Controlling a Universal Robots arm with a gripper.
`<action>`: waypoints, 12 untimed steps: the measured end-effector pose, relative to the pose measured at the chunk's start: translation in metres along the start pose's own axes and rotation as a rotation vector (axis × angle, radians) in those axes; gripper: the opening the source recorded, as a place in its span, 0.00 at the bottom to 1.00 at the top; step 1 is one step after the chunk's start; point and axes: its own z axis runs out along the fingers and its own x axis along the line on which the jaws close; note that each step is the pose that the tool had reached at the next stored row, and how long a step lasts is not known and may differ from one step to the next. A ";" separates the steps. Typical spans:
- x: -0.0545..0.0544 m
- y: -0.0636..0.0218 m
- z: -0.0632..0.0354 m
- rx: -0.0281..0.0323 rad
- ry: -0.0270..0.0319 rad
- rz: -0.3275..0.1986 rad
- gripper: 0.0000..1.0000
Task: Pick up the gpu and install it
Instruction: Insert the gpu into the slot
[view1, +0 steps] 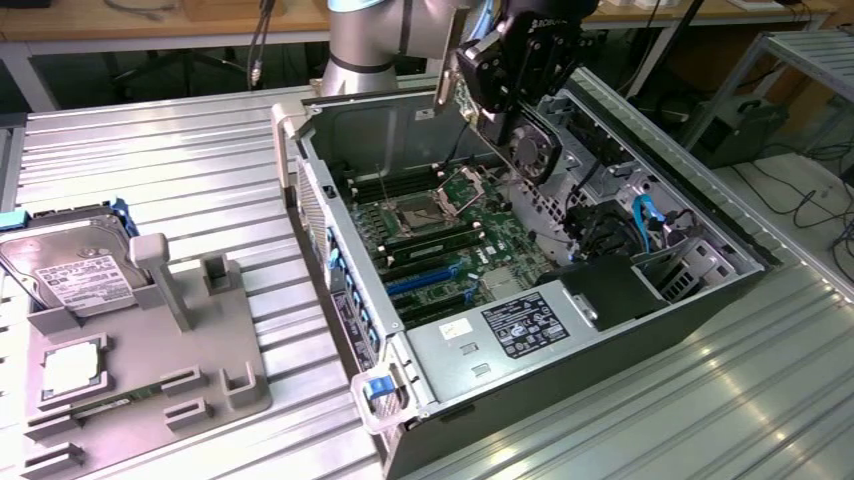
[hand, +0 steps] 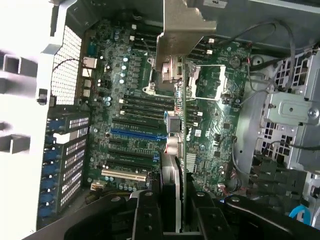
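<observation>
— What is seen nearest, on the surface?

— A ribbed metal table (view1: 174, 160) is laid out across the whole foreground. On it, at the exterior view's left, a grey fixture (view1: 200, 370) is set; a CPU chip (view1: 70, 368) is laid flat in one recess, and a hard drive (view1: 74, 270) with a white label is propped tilted just behind it.

— And beyond the fixture?

— A computer case (view1: 641, 350) is laid on its side with the panel off, so the green motherboard (view1: 427, 240) is exposed.

— Where is the gpu found?

— The gpu (view1: 534, 155) is held over the far part of the open case, above the motherboard, fan side turned toward the exterior view's right. In the wrist view it is seen edge-on, silver bracket at the far end. Whether its edge touches the board cannot be told.

— The claw?

— The gripper (hand: 177, 215) is closed on the gpu – the card is clamped between the two black fingers (hand: 145, 220), under the grey arm (view1: 367, 40).

— The room behind?

— A wooden bench (view1: 160, 20) is seen along the back, with a metal rack (view1: 814, 50) and loose cables (view1: 814, 200) on the floor at the exterior view's right.
</observation>
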 end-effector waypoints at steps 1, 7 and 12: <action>0.000 0.0000 0.0000 -0.0010 -0.0004 -0.036 0.28; 0.000 0.0000 0.0003 -0.0077 -0.0026 -0.270 0.28; 0.000 0.0000 0.0004 -0.0115 -0.0040 -0.408 0.28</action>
